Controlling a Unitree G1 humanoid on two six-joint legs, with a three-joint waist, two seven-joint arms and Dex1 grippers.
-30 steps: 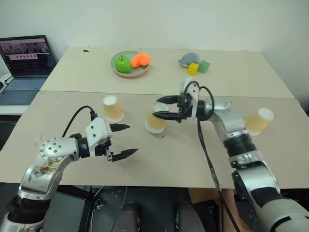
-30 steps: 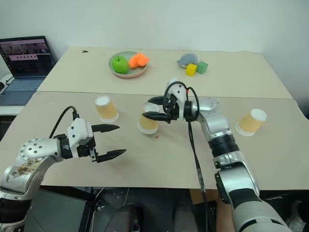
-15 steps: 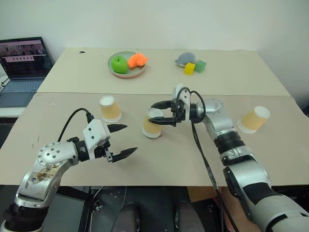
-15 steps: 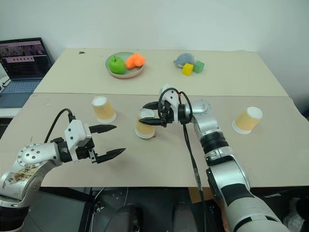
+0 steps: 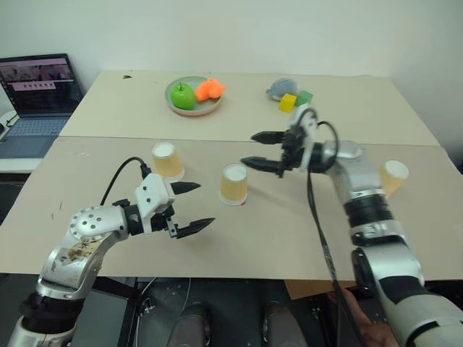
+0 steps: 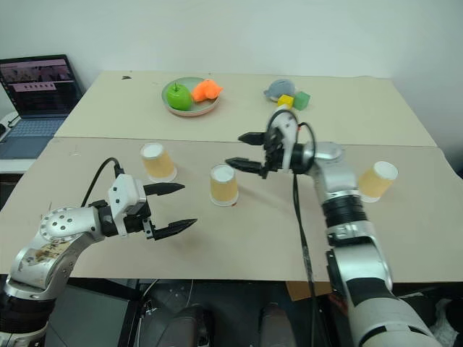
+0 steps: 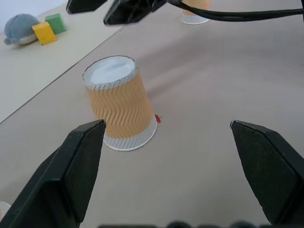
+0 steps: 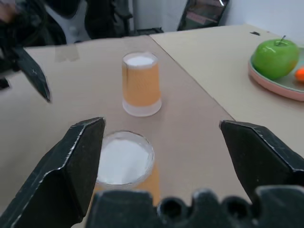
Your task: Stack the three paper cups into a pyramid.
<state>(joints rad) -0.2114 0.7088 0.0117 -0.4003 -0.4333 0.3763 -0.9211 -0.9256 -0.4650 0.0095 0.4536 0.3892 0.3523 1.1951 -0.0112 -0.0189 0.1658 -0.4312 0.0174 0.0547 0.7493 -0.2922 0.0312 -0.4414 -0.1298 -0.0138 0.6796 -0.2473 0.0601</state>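
Three tan-orange paper cups stand apart on the near table, each with its wide rim down. The left cup [image 5: 168,160] and the middle cup [image 5: 234,183] are close together. The right cup [image 6: 378,180] is far off, beyond my right forearm. My right gripper [image 5: 249,148] hovers open just right of and above the middle cup, pointing left, with nothing between its fingers. My left gripper [image 5: 202,204] is open and empty, low over the table in front of the left cup. In the left wrist view the middle cup [image 7: 121,109] lies ahead between the open fingers.
On the far table sit a plate [image 5: 189,108] with a green apple [image 5: 184,95] and an orange fruit, a grey plush toy [image 5: 281,88], and yellow and green blocks [image 5: 295,100]. A laptop [image 5: 37,90] stands at far left. A seam [image 5: 130,139] joins the two tables.
My right gripper has opened, let go of the middle cup and drawn back to the right and upward. The cup now stands free on the table. The left gripper has moved slightly to the right and forward.
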